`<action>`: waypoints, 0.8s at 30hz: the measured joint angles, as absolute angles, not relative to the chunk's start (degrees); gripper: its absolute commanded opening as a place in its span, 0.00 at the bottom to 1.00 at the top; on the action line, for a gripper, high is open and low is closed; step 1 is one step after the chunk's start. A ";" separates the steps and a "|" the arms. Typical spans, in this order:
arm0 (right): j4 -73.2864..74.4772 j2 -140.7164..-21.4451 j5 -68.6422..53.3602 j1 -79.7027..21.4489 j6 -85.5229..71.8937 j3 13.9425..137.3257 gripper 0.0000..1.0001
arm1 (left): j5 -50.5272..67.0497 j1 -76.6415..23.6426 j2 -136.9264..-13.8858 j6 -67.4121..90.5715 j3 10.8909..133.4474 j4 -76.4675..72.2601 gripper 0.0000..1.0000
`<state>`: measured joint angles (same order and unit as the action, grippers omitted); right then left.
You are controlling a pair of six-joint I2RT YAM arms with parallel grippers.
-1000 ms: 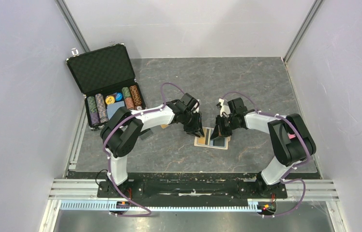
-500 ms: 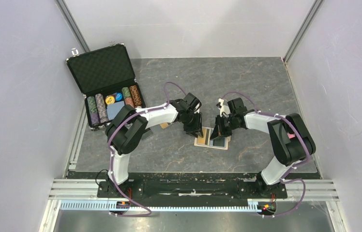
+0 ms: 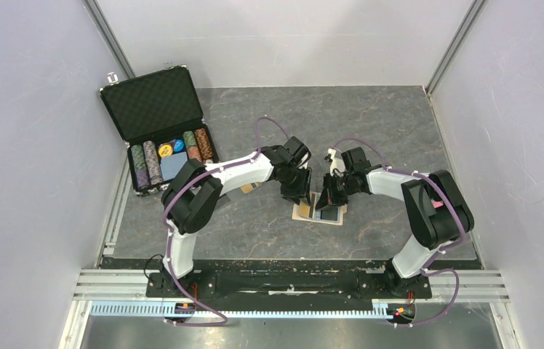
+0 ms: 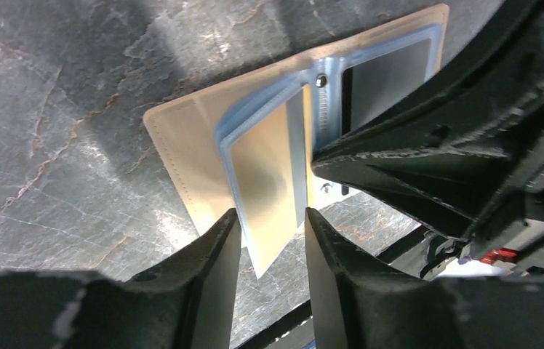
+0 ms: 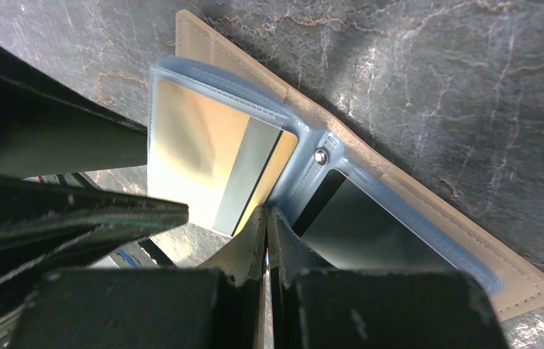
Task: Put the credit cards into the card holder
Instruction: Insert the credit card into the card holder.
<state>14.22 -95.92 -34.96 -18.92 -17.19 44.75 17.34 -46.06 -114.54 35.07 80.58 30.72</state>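
The tan card holder [image 3: 331, 217] lies open on the table, blue lining up. In the left wrist view, the gold-orange card [image 4: 269, 174] sits partly in the left blue sleeve of the holder [image 4: 182, 138]. Its lower corner sticks out between the spread fingers of my left gripper [image 4: 270, 214]. The black card [image 5: 371, 225] lies in the right sleeve. My right gripper [image 5: 266, 211] is shut, its tip at the blue spine of the holder [image 5: 465, 236], beside the gold card [image 5: 189, 160]. In the top view, the left gripper [image 3: 300, 195] and the right gripper [image 3: 329, 200] meet over the holder.
An open black foam-lined case [image 3: 154, 102] with rows of poker chips [image 3: 171, 156] stands at the back left. A small tan piece [image 3: 249, 189] lies by the left forearm. Grey walls close in both sides.
My left gripper has barely moved, still over the holder's left half. The right arm has stayed put on the holder.
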 measured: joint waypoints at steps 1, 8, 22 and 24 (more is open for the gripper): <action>14.20 -95.96 -35.03 -18.92 -17.21 44.75 0.00 | 16.84 -46.37 -114.54 34.68 81.30 31.48 0.49; 14.17 -95.98 -35.11 -18.92 -17.37 44.75 0.00 | 14.92 -48.58 -114.93 32.34 86.13 35.99 0.48; 14.15 -96.01 -35.11 -18.92 -17.39 44.75 0.00 | 8.69 -50.39 -119.31 27.73 91.92 44.95 0.53; 14.15 -96.01 -35.14 -18.92 -17.39 44.75 0.00 | 8.38 -50.48 -119.79 27.70 91.96 45.52 0.46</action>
<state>14.15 -96.01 -35.14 -18.92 -17.39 44.75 8.38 -50.48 -119.79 27.70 91.96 45.52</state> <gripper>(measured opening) 0.004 0.552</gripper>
